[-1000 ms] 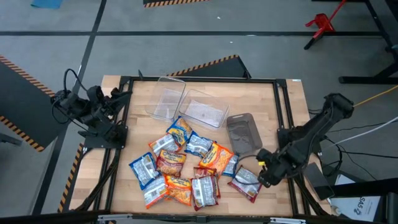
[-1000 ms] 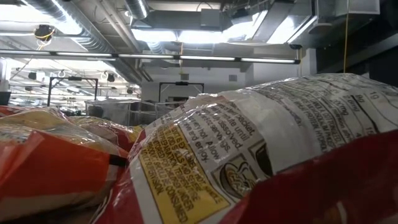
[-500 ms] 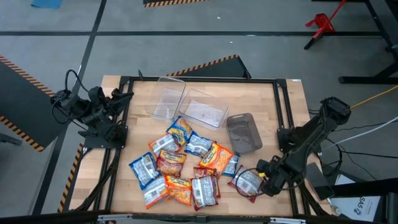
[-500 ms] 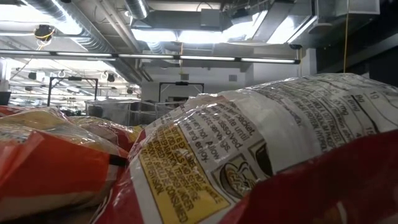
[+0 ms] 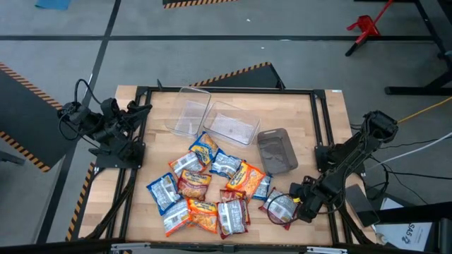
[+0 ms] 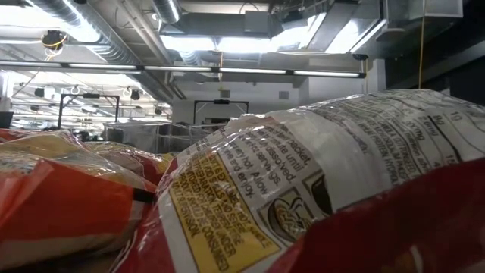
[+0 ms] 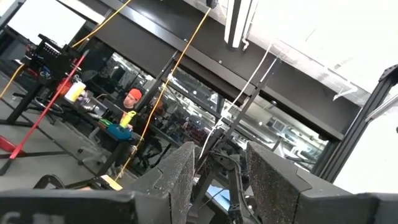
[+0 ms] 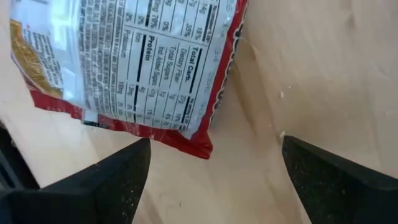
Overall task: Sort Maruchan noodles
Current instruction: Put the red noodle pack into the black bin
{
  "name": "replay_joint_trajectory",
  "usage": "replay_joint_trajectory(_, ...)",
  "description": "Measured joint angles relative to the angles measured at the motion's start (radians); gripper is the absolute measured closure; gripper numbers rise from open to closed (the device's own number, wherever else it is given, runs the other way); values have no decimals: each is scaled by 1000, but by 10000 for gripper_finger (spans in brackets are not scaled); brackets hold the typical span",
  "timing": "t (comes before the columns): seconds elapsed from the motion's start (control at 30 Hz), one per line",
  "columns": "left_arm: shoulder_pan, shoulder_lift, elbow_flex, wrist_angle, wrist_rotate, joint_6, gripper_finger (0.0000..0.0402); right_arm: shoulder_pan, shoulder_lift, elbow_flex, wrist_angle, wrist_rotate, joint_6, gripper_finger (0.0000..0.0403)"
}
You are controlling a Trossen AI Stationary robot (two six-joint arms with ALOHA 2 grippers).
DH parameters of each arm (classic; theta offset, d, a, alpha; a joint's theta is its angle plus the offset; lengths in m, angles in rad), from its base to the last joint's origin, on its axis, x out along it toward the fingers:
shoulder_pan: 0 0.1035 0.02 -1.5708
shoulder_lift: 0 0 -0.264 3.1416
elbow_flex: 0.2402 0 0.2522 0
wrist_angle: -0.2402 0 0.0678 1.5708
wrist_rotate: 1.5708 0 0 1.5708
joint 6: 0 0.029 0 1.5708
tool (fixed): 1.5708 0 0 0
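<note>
The Maruchan noodles (image 5: 205,187) lie in a loose pile of blue-white, orange and red packets on the near half of the wooden table. One red-edged packet (image 5: 280,208) lies apart at the near right, back side up (image 8: 124,56). My right gripper (image 5: 296,204) hangs over it, pointing down, open (image 8: 211,186). Its fingers stand wide on either side of the packet's corner (image 8: 199,146) without touching it. My left gripper (image 5: 135,111) waits at the table's left edge, open (image 7: 221,180), with nothing between its fingers. The low view is filled by packets (image 6: 318,189) lying close to the camera.
Two clear bins (image 5: 192,109) (image 5: 232,125) and a grey bin (image 5: 277,150) stand on the far half of the table. A black frame (image 5: 316,127) runs around the tabletop. Bare wood (image 8: 311,74) lies beside the red packet.
My right gripper has come down toward the red-edged packet at the near right, shifting a little toward the near edge and rolling at the wrist. The packets lie where they were.
</note>
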Motion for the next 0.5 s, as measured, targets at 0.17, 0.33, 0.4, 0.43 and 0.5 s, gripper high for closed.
replay_joint_trajectory(0.17, 0, 0, 0, -8, 0, 0, 260, 0, 0, 0, 1, 63, -7, 54)
replay_joint_trajectory(0.33, 0, 0, 0, -9, 0, 0, 260, 0, 42, 1, 44, 53, -47, 54)
replay_joint_trajectory(0.4, 0, 0, 0, -12, 0, 0, 260, 0, 71, 5, 50, 42, -55, 54)
replay_joint_trajectory(0.43, 0, 0, 0, -13, -1, 0, 260, 0, 81, 5, 53, 37, -55, 54)
replay_joint_trajectory(0.5, 0, 0, 0, -14, -1, 0, 260, 0, 100, 13, 40, 38, -54, 54)
